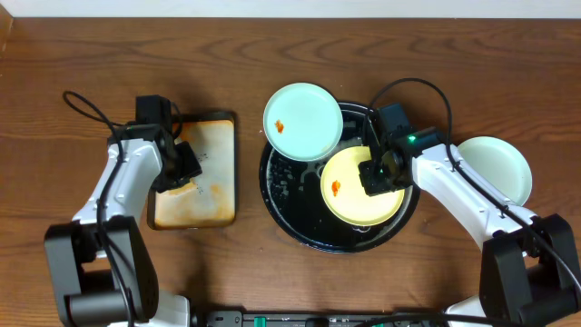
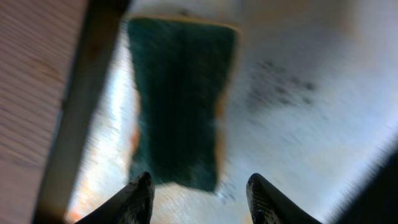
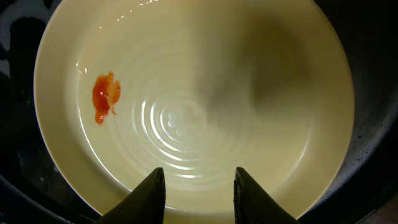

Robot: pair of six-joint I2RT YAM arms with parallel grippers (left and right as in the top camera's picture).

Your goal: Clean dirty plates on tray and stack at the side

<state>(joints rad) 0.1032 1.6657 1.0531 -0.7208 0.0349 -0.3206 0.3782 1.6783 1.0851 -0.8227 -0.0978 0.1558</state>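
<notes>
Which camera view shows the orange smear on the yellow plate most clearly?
The right wrist view: the orange smear on the yellow plate is close and sharp there. The overhead view shows it only as a tiny spot. The left wrist view does not show it, only a green sponge on a metal pan.

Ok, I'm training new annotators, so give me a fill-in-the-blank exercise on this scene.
The right tool hovers open over the pale ____ round plate.
That plate's small smear is ____.
The left tool hovers open over a dark ____ rectangular sponge.
The plate under the right tool lies inside the large round glossy ____ tray.
Missing: yellow; orange; green; black.
</notes>
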